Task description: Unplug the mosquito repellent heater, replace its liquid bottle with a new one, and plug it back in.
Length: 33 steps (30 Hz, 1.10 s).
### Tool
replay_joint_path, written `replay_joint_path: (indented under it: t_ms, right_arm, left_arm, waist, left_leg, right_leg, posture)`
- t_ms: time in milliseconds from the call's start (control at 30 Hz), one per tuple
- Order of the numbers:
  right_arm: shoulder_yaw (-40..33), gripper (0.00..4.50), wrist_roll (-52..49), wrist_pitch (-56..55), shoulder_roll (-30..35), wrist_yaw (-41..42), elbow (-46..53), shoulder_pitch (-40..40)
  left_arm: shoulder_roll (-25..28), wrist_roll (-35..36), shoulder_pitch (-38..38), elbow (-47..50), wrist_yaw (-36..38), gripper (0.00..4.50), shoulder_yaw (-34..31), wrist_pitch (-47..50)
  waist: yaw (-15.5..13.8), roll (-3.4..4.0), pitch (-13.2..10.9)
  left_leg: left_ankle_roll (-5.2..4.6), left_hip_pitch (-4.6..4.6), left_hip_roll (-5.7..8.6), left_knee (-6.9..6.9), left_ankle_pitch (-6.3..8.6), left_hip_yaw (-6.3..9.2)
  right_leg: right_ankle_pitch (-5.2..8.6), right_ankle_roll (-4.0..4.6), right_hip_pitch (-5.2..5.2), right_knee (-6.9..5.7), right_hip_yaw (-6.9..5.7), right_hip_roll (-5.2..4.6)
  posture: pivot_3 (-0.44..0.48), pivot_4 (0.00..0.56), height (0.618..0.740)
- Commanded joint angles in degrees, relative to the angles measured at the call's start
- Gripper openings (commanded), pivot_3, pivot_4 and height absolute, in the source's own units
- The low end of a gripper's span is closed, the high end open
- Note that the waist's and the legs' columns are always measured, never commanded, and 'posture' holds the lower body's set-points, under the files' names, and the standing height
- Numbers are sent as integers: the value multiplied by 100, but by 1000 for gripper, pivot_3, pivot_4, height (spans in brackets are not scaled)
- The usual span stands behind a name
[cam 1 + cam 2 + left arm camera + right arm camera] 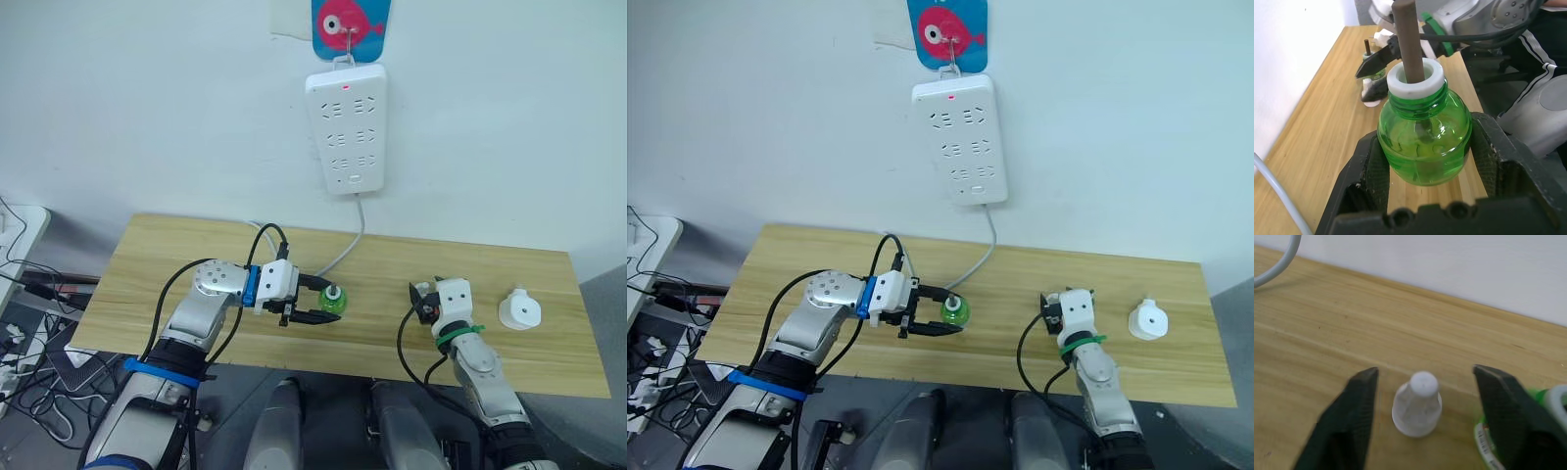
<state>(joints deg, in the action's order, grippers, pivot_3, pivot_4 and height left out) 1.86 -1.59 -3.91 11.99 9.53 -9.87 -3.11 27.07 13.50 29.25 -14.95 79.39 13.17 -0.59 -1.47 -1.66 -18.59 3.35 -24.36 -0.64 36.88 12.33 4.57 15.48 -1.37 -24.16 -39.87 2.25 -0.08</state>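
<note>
My left gripper (323,301) is shut on a green liquid bottle (1424,142) with a white collar and a brown wick, held up above mid-table. The white mosquito repellent heater (519,309) lies unplugged on the table's right end, away from both grippers. My right gripper (1425,371) stands open over the table to the left of the heater, with a small white cap (1418,406) between its fingers. A second green bottle (1547,404) stands just outside one finger; the left wrist view shows this second bottle (1371,56) behind my right gripper.
A white power strip (346,127) hangs on the wall above the wooden table (176,255), its red light on and its grey cable (345,250) dropping to the tabletop behind the held bottle. Loose cables (29,372) lie on the floor at the left.
</note>
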Motion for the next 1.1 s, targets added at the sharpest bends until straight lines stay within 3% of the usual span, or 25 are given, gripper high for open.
replay_joint_path:
  t_ms: [33, 200, 300, 467, 633, 733, 1000, 1100]
  right_arm:
    - [-33, 4445, -66, 184, 189, 263, 879, 387]
    - [28, 4445, -342, 907, 614, 830, 2703, 1255]
    - [164, 4445, -996, 1812, 973, 1340, 4060, 1613]
    - [373, 4445, -2246, 3277, 1457, 1810, 5520, 1314]
    - [720, 4445, -2423, 4058, 1430, 1690, 5555, 349]
    - [1135, 4445, -2031, 4033, 1386, 1702, 5165, -195]
    - [1507, 4445, -1916, 4075, 1231, 1775, 4829, -552]
    - [1527, 3813, -1928, 4061, 1201, 1799, 4782, -504]
  left_arm:
    - [-87, 54, 57, 10, -9, 2221, -5, -127]
    - [-159, 22, 118, -128, -31, 2221, -28, -256]
    - [-188, 9, 145, -219, -26, 2221, -32, -363]
    - [-271, -12, 212, -403, 95, 2221, 12, -716]
    - [-388, -72, 318, -631, 163, 2221, 71, -1006]
    - [-441, -91, 365, -659, 196, 2221, 102, -1089]
    - [-433, -41, 318, -487, 161, 2221, 119, -976]
    - [-433, -26, 298, -431, 153, 2221, 120, -946]
  waist:
    - [0, 0, 0]
    - [0, 0, 0]
    - [10, 1, 0]
    - [10, 0, 0]
    - [1, -1, 1]
    - [2, -2, 2]
    - [1, -2, 2]
    - [1, -2, 2]
  left_leg:
    - [0, 0, -1, 0, 0, 0]
    - [0, -2, -1, -3, 0, 4]
    - [0, -3, -3, -3, 0, 6]
    - [0, -7, -12, -2, 0, 13]
    - [0, -15, -3, 0, 0, 14]
    - [0, -26, -1, 1, 0, 20]
    - [0, -32, 0, 2, 0, 26]
    - [1, -32, 0, 3, 0, 26]
  right_leg:
    - [3, -6, 1, 2, 0, 0]
    - [6, -9, 1, 6, 6, -1]
    - [7, -12, 3, 12, 8, -1]
    - [7, -12, 7, 25, 7, -1]
    - [7, -12, 7, 39, -4, 1]
    - [5, -11, 5, 48, -10, -1]
    - [-9, 13, 1, 48, -19, -1]
    - [-9, 12, 1, 46, -23, -1]
  posture:
    - [213, 331, 740]
    - [205, 322, 740]
    - [197, 321, 740]
    - [186, 315, 740]
    - [175, 306, 740]
    - [177, 299, 740]
    - [195, 290, 740]
    - [200, 288, 740]
